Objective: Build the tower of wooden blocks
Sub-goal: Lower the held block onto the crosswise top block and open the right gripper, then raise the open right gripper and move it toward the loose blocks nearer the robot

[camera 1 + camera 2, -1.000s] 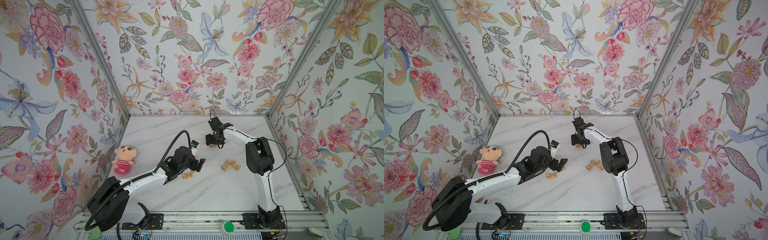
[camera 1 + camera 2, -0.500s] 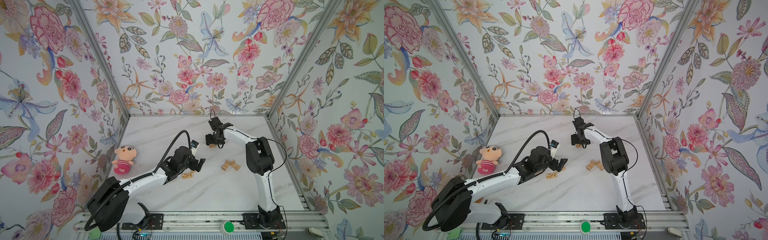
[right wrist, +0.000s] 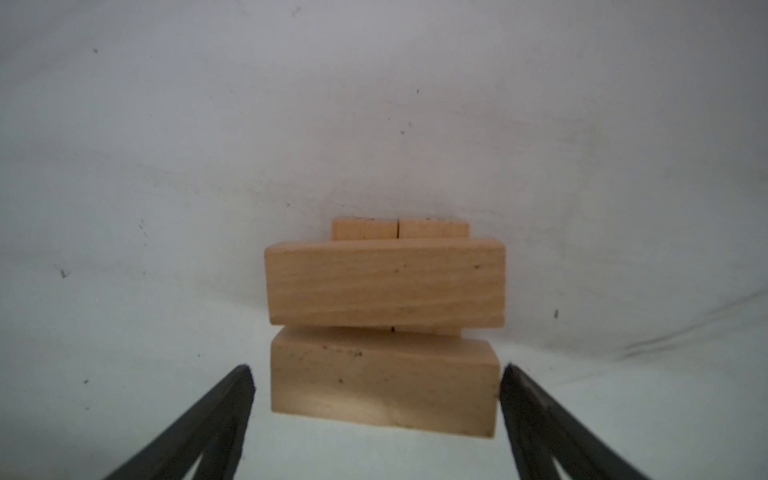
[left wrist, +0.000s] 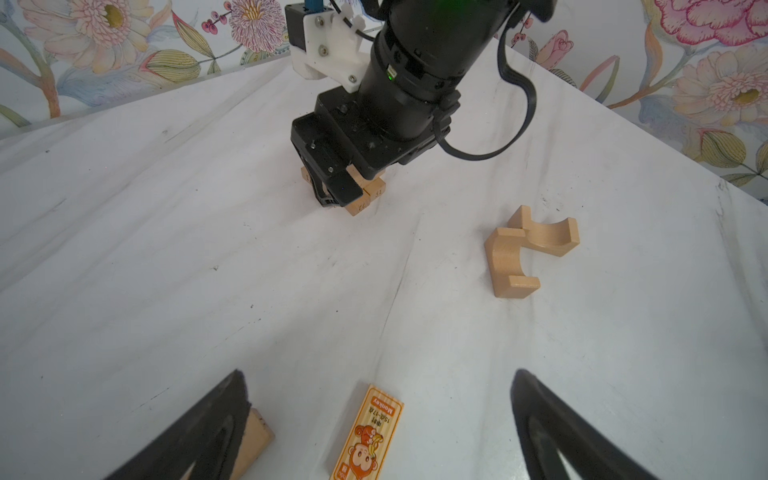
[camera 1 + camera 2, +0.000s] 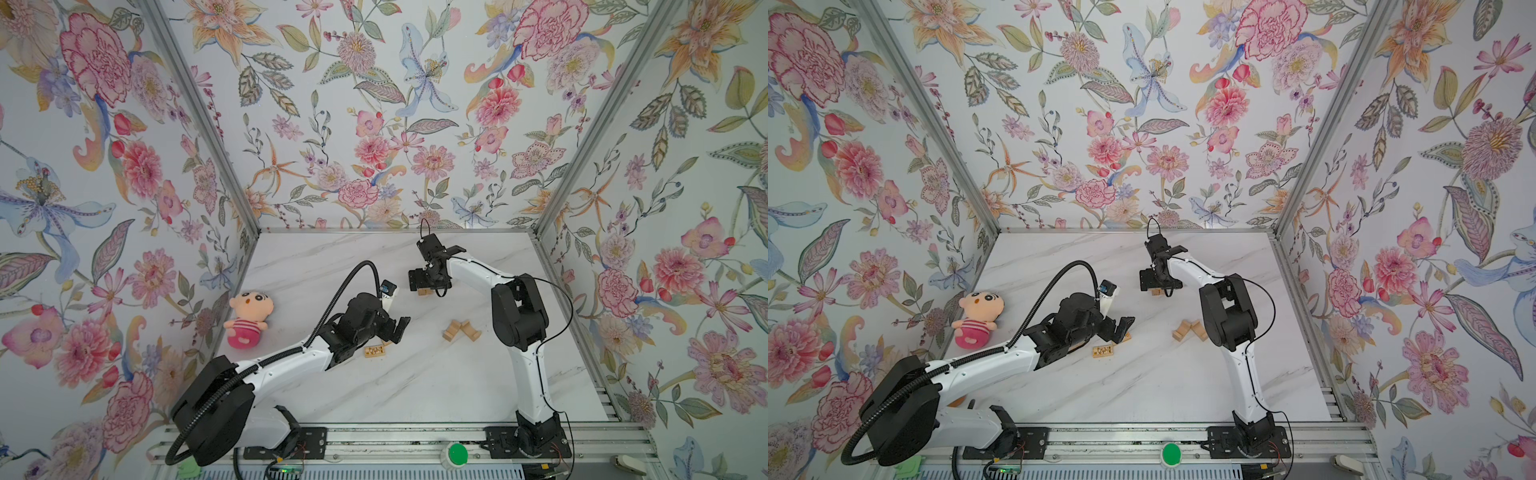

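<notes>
Placement on the tower (image 5: 424, 292), mid-frame in both top views: right jaws wide, flanking its top block (image 3: 384, 386) without gripping. Next, lift straight clear; left jaws, wide, take the printed block (image 4: 368, 436).

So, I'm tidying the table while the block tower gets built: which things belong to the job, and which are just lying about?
Job:
- tower
- printed block
- plain block
- arch blocks, probably, since they are wood too

Lying about:
- doll
</notes>
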Tool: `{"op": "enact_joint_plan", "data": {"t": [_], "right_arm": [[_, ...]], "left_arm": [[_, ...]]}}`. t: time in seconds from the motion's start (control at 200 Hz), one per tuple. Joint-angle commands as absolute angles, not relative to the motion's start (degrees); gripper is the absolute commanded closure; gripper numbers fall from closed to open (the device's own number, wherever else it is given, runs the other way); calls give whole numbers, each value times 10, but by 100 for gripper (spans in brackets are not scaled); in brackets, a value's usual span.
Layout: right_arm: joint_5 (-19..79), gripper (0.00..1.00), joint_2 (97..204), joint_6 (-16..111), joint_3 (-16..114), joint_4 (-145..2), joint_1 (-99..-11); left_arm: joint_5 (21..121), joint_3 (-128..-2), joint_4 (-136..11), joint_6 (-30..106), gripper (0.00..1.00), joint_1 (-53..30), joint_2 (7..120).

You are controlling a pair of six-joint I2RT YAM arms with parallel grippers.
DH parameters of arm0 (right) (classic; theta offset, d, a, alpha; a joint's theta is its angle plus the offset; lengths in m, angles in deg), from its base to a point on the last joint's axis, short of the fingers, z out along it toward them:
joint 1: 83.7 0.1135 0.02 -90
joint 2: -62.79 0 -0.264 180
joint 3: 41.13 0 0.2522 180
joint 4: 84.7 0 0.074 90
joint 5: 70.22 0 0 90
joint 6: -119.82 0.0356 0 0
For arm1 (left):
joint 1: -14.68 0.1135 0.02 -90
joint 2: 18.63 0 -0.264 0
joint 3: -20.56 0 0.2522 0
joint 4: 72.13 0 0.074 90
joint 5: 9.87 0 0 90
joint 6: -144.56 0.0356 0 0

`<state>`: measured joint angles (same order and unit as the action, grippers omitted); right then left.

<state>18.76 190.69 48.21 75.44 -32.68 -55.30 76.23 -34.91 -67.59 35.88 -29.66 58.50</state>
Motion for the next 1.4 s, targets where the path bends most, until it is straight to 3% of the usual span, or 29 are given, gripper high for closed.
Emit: {"op": "enact_joint_plan", "data": {"t": [0.0,0.365,0.836,1.176,1.396], "right_arm": [[183,5,1872,483,748,-317,-552],[186,6,1772,478,730,-298,-539],[175,20,1679,487,631,-295,-474],[192,22,1666,487,580,-325,-406],[240,29,1717,469,604,-348,-394]], "left_arm": [[778,-340,-681,361,1,-290,567],[801,-318,-659,356,1,-289,499],[853,-205,-614,248,1,-292,317],[903,-142,-554,169,2,-307,216],[927,-146,-515,153,2,-307,202]]}}
